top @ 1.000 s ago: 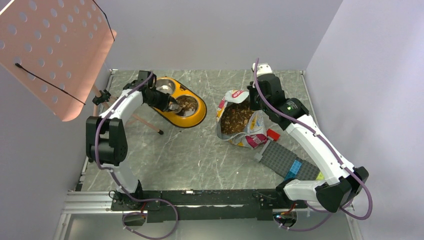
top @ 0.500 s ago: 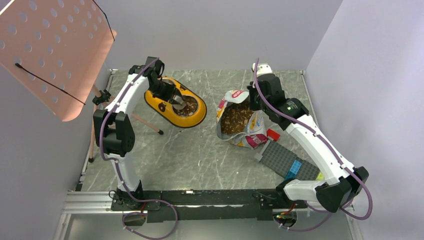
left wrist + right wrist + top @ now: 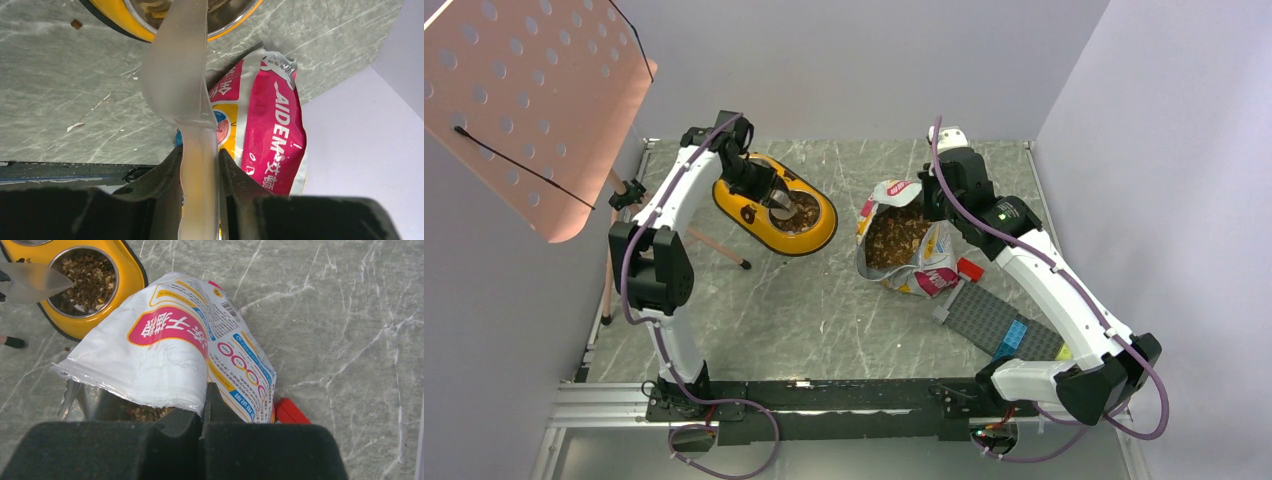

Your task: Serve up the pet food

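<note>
Pet food (image 3: pixel 90 277) now sits in the steel cup (image 3: pixel 230 12) just past the left gripper (image 3: pixel 200 162), which has swung up, clamped on the scoop (image 3: pixel 175 75), dumping it. Right gripper (image 3: pixel 205 407) stays pinched on the bag (image 3: pixel 170 350) rim. One serving's in, I'd say.

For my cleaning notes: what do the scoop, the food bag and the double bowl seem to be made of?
The scoop: probably translucent plastic, frosted grey with a soft sheen. The bag: glossy printed plastic film, creased, silvery inside. The bowl: yellow body, likely smooth plastic by its even gloss; its cup holding kibble looks like shiny steel.
</note>
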Available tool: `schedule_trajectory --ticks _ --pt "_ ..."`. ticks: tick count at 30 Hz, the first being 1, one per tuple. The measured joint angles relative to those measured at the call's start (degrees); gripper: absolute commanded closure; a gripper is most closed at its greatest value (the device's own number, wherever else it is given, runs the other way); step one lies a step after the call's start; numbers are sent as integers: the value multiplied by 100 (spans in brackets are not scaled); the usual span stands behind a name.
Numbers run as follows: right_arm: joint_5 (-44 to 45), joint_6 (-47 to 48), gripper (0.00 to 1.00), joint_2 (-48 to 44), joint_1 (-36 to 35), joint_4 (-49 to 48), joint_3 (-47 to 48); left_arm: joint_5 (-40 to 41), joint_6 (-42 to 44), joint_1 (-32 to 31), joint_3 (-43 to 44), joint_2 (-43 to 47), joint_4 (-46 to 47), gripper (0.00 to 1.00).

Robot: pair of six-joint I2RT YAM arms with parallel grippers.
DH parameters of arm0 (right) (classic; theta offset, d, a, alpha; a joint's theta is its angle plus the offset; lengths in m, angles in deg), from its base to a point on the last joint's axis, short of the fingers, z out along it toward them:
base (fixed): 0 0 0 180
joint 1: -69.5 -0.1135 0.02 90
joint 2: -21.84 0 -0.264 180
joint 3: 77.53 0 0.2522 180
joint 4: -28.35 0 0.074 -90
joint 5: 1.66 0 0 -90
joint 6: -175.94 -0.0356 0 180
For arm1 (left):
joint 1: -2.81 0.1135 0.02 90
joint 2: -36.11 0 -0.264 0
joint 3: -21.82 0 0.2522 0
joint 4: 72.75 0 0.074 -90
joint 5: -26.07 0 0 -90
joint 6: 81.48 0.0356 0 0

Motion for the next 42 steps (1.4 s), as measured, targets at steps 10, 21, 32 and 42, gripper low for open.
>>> schedule_trajectory --ticks 10,21,32,42 --pt "-63 0 100 0 0 0 0 -144 332 -647 -1711 1768 791 100" --pt "-87 7 100 0 0 -2 -2 203 1930 -2057 -2632 4343 1563 100" --pt "-116 22 100 0 -2 2 -2 793 2699 -3901 -581 2616 396 100" --pt "-103 57 100 0 -219 15 -2 181 1939 -3587 -229 1335 391 100"
